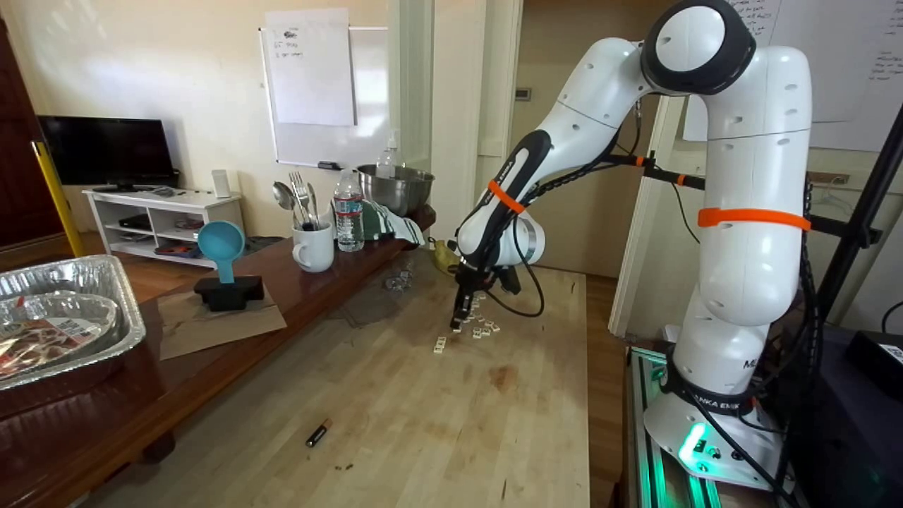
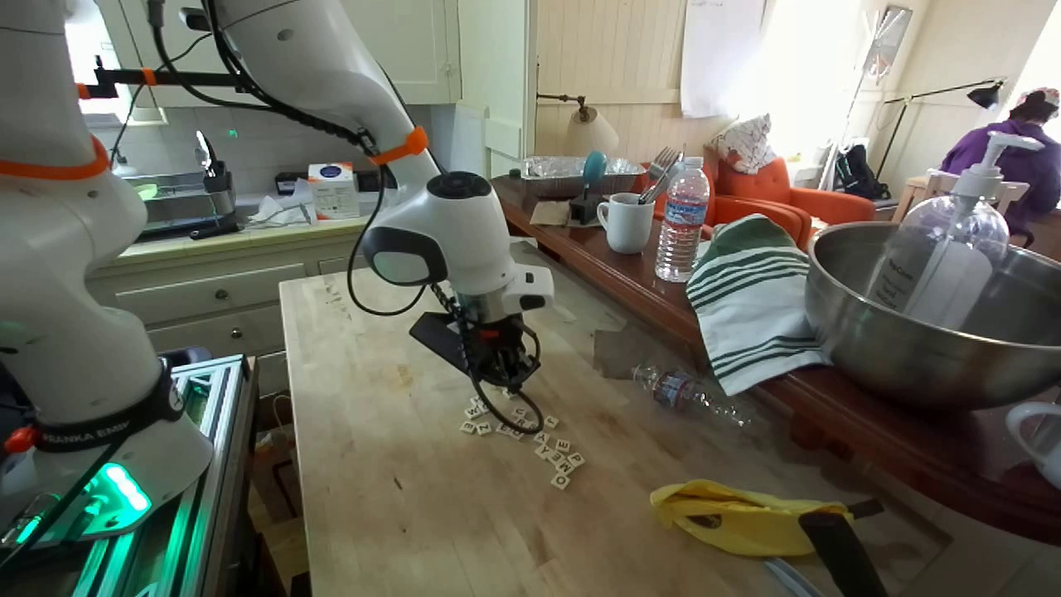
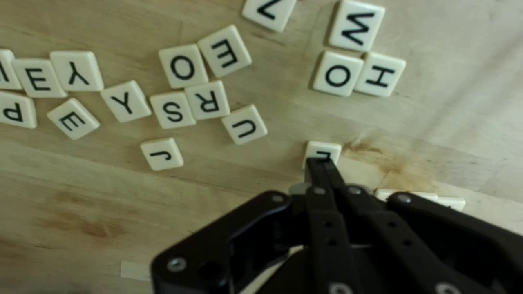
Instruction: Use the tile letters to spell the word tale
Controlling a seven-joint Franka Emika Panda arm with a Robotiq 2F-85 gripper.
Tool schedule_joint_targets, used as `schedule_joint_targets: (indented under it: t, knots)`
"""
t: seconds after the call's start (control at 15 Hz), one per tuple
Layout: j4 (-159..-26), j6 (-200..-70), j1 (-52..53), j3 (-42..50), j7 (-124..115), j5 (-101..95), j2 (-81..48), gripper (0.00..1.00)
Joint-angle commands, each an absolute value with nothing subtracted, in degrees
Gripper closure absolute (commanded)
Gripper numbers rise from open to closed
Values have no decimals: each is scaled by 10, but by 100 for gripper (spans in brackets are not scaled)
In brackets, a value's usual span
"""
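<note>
The tile letters are small cream squares lying flat on the wooden table, in both exterior views and the wrist view. My gripper has its two fingers pressed together with nothing seen between them. Its tips cover the lower part of one tile, whose letter is partly hidden; whether they touch it I cannot tell. To the right, a row of tiles is mostly hidden by the gripper. Left are a J tile, a U tile and several others. W, O and H tiles lie top right.
A yellow object and a crumpled clear bottle lie on the table. A battery lies nearer the front. A raised wooden ledge along the side holds a mug, a bottle and a steel bowl.
</note>
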State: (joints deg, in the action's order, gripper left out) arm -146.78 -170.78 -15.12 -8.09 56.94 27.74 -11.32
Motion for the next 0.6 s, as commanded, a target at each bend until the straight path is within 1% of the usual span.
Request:
schedule_joint_targets:
  t: [0.0, 0.53]
  knots:
    - [-1458, -1722, -159, -106, 592, 303, -149, 100]
    - [-1444, -1730, -168, -131, 601, 316, -162, 100]
